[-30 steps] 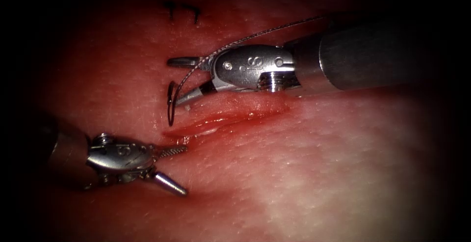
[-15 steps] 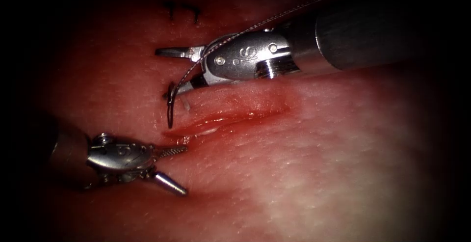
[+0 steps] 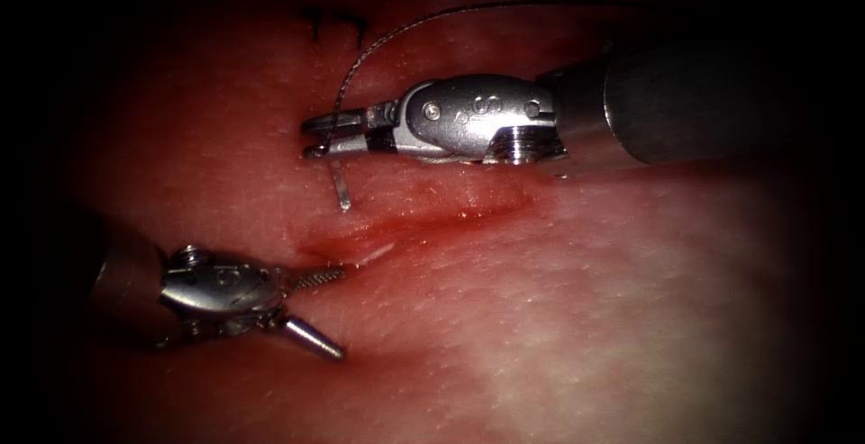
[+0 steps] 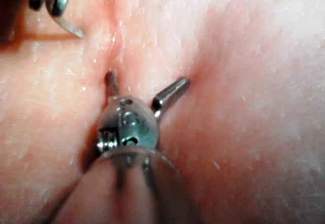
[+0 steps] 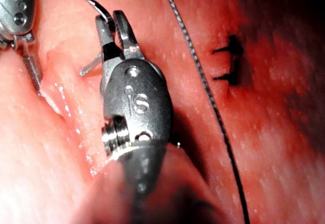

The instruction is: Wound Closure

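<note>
Right steel needle driver (image 3: pixel 317 137) clenched on thin curved steel needle (image 3: pixel 341 187), its free end hanging below the jaws. Left steel needle driver (image 3: pixel 329 311) wide open, holding nothing. Right jaws gaped earlier; the needle was loose at their tips.

My right arm's steel needle driver (image 3: pixel 317 136) now has its jaws closed on the silver curved needle (image 3: pixel 340 185), where a second ago they gaped around it. The needle's free end hangs just below the jaws, and the braided grey thread (image 3: pixel 378 40) arches higher above them.
</note>
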Controlling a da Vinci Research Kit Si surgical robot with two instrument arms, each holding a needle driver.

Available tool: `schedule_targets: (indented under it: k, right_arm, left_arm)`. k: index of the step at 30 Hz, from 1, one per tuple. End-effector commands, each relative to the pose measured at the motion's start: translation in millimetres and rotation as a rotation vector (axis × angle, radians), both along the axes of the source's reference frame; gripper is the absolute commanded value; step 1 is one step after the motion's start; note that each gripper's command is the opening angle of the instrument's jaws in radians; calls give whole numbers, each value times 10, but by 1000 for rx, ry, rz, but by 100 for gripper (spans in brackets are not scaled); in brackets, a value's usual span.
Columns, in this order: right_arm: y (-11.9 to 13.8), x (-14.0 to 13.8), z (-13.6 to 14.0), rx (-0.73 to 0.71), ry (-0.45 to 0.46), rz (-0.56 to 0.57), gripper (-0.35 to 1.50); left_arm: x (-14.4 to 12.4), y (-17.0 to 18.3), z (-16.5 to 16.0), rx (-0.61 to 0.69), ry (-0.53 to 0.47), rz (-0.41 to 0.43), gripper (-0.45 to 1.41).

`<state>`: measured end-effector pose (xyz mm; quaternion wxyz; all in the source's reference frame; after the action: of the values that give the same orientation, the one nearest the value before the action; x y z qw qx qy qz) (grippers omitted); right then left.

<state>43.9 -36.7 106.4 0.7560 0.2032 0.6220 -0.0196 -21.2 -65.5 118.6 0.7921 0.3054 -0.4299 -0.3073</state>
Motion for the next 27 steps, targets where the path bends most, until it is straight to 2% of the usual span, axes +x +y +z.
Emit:
schedule_targets:
  k: [1, 5, 6, 11, 14, 16, 22, 27]
  right_arm:
    - [-4, 12, 7, 68, -23, 5, -35]
    - [-12, 15, 13, 387, -127, 75, -35]
    - [-16, 15, 15, 417, -136, 79, -35]
    - [-41, 9, 23, 521, -209, 62, -35]
    - [-67, -5, 32, 660, -269, 51, -35]
    - [-77, -11, 32, 692, -283, 42, -35]
    - [-99, -15, 30, 687, -327, 12, -35]
    - [-111, -11, 37, 857, -391, -6, -35]
  left_arm:
    - [-4, -11, 4, 4, 0, 1, 76]
    - [-3, -11, 3, 4, -1, 2, 76]
    - [-2, -11, 3, 5, -1, 2, 76]
    - [-2, -11, 3, 5, -2, 3, 76]
    - [-2, -11, 3, 5, -2, 3, 76]
    - [-2, -11, 3, 5, -2, 3, 76]
    - [-2, -10, 3, 5, -2, 3, 76]
    - [-2, -10, 3, 5, -2, 3, 76]
